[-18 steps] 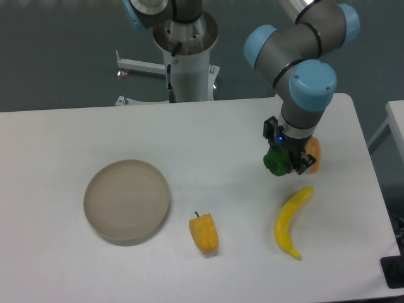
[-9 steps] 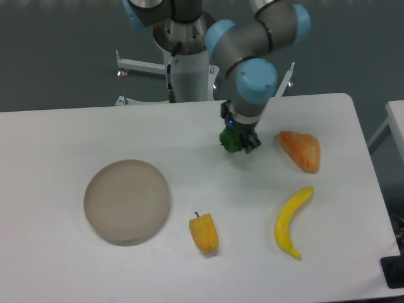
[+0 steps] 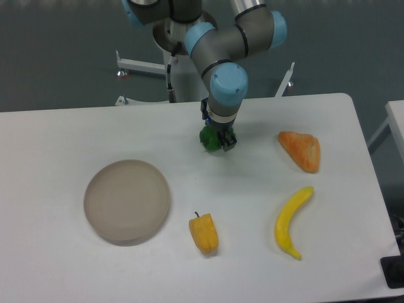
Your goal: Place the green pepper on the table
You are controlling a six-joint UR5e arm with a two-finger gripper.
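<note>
My gripper (image 3: 217, 141) is shut on the green pepper (image 3: 208, 139), a small dark-green lump between the black fingers. It hangs over the back middle of the white table (image 3: 76, 265), close above the surface; I cannot tell whether it touches. The arm's blue-capped wrist hides the top of the gripper.
A round beige plate (image 3: 127, 201) lies at the left. A yellow-orange pepper (image 3: 204, 233) lies at the front middle. A banana (image 3: 292, 221) and an orange wedge (image 3: 302, 151) lie at the right. The arm's base stands behind the table's back edge.
The gripper has carried the green pepper left, from beside the orange wedge toward the back middle of the table, and it stays shut on it.
</note>
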